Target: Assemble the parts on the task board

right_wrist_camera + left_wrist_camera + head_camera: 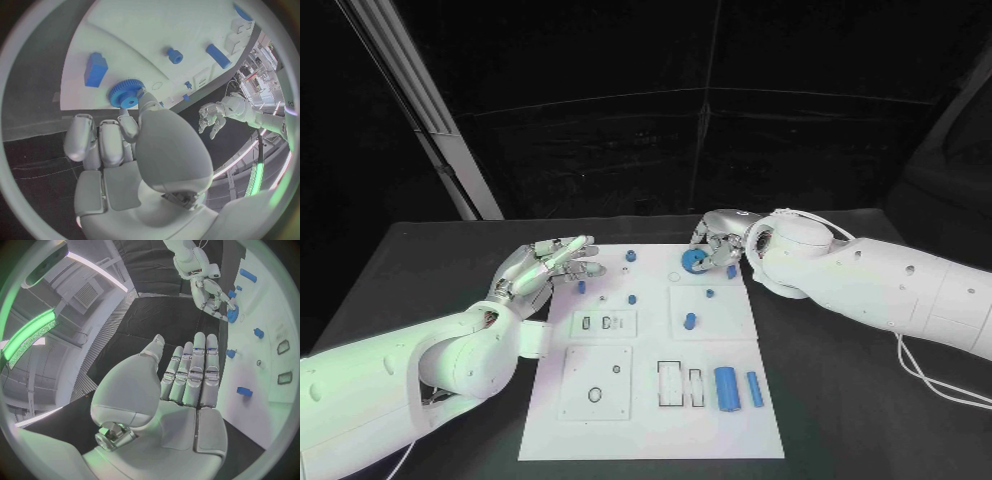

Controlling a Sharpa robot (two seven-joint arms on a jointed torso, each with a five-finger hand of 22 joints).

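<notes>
We see a flat white task board (733, 425) with a smooth, matt, plastic-looking face, lying on a black table (848, 420) whose top looks dull and faintly cloth-like. The round blue toothed gear (127, 94) and the long blue bar (727, 389) look like matt moulded plastic. Both silver hands, left (187, 382) and right (125, 150), have a satin metallic sheen, and the white arm shell (906, 290) looks like glossy plastic.
</notes>
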